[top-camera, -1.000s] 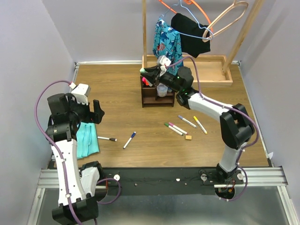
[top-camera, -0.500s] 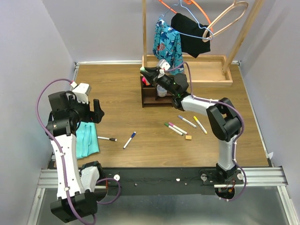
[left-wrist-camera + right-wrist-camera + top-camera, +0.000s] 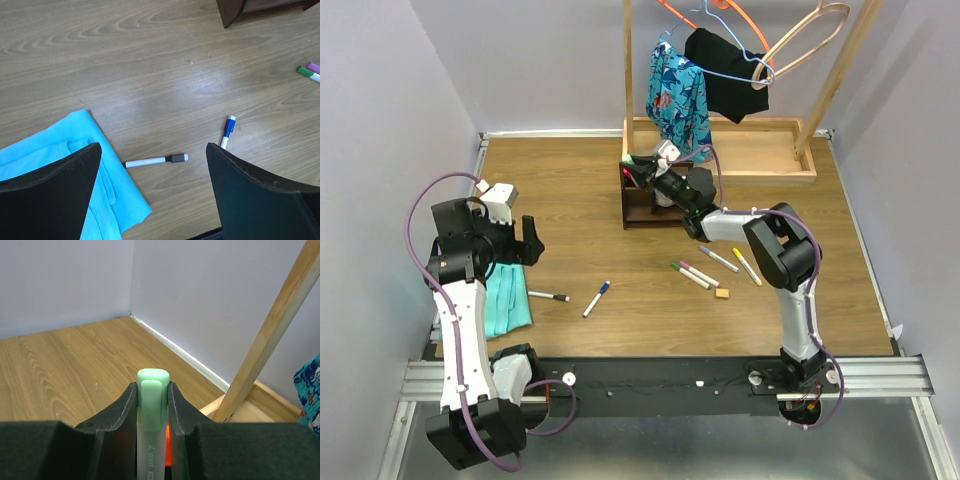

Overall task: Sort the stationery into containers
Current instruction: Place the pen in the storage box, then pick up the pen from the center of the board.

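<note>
Your right hand (image 3: 152, 390) pinches the pale-green highlighter (image 3: 150, 435) near its top end; likely light, stiff, slick, so grip squarely mid-barrel.

Hidden: lower barrel of pale-green highlighter (image 3: 152, 402), between fingers of right gripper (image 3: 151, 386); orange object (image 3: 167, 445) behind it, possibly another highlighter, mostly covered. Cut off: organizer (image 3: 260, 7), at left wrist view's top edge; green-capped marker (image 3: 306, 73), right edge.
</note>
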You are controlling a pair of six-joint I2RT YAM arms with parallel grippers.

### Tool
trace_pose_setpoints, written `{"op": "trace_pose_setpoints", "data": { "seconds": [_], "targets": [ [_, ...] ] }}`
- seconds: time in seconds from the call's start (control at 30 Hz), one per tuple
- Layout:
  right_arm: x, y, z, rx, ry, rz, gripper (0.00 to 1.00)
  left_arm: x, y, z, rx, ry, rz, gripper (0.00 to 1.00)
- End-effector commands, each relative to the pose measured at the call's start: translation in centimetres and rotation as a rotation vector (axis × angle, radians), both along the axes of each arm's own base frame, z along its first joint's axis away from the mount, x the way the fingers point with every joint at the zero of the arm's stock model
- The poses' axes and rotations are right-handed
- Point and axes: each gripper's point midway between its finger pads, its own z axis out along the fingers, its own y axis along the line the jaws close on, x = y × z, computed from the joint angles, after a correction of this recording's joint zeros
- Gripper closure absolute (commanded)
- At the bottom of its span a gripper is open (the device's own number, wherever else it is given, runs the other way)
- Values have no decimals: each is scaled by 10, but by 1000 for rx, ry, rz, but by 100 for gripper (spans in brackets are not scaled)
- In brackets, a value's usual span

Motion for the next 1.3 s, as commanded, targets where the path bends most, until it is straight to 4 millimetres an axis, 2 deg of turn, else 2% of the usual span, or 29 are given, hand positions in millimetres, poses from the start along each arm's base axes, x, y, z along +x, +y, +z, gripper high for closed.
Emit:
{"op": "trace_pose_setpoints", "data": {
  "seconds": [0.0, 0.1, 0.17, 0.2, 0.37, 0.6, 0.63, 0.7, 0.73, 0.77, 0.8, 0.83, 0.9, 0.97, 1.0, 1.03, 1.07, 1.1, 1.13, 1.23, 1.27],
  "targets": [
    [4, -8, -8, 20, -25, -35, 99, 3, 5, -9, 9, 4, 15, 6],
    [0, -10, -10, 19, -2, -33, 98, 5, 5, -12, 5, 0, 15, 6],
    [-3, -12, -10, 11, 20, -34, 88, 6, 5, -14, 3, -1, 15, 6],
    [-3, -13, -10, 6, 24, -36, 79, 6, 4, -14, 2, -2, 16, 6],
    [-7, -16, -8, -30, 35, -39, 62, 6, 5, -14, 7, -12, 15, 6],
    [-12, -16, 16, -53, 40, -26, 41, 5, 2, -5, 8, -45, 5, 6],
    [-15, -15, 17, -62, 51, -18, 40, 4, 2, -4, 10, -47, 0, 6],
    [-21, -19, 36, -58, 38, -19, 39, 2, 0, 1, 17, -55, -12, 5],
    [-25, -21, 36, -73, 61, -20, 39, 1, 0, 2, 29, -60, -26, 5],
    [-34, -27, 53, -64, 53, -20, 39, -2, -3, 6, 33, -61, -45, 5],
    [-41, -30, 56, -75, 65, -15, 38, -4, -5, 8, 38, -61, -60, 5],
    [-48, -34, 48, -110, 109, -9, 38, -6, -6, 9, 58, -66, -94, 4],
    [-77, -43, 52, -156, 123, 41, 37, -16, -17, 7, 47, -34, -152, 4],
    [-107, -50, 29, -253, 206, 120, 37, -28, -26, 2, 49, 4, -211, 4],
    [-126, -54, 29, -288, 209, 167, 37, -30, -33, 4, 36, 4, -250, 5],
    [-148, -59, 1, -379, 308, 234, 37, -32, -36, 4, 34, 6, -270, 5],
    [-171, -57, -7, -437, 298, 358, 38, -35, -40, 6, 40, 14, -294, 5],
    [-186, -61, -15, -472, 333, 412, 38, -35, -41, 2, 65, 26, -324, 5],
    [-205, -69, -28, -516, 426, 452, 38, -36, -47, -2, 99, 48, -360, 5],
    [-219, -83, -35, -498, 545, 399, 39, -35, -59, -13, 98, 102, -411, 7],
    [-217, -89, -38, -495, 568, 346, 39, -32, -61, -17, 94, 115, -409, 10]
  ]
}}
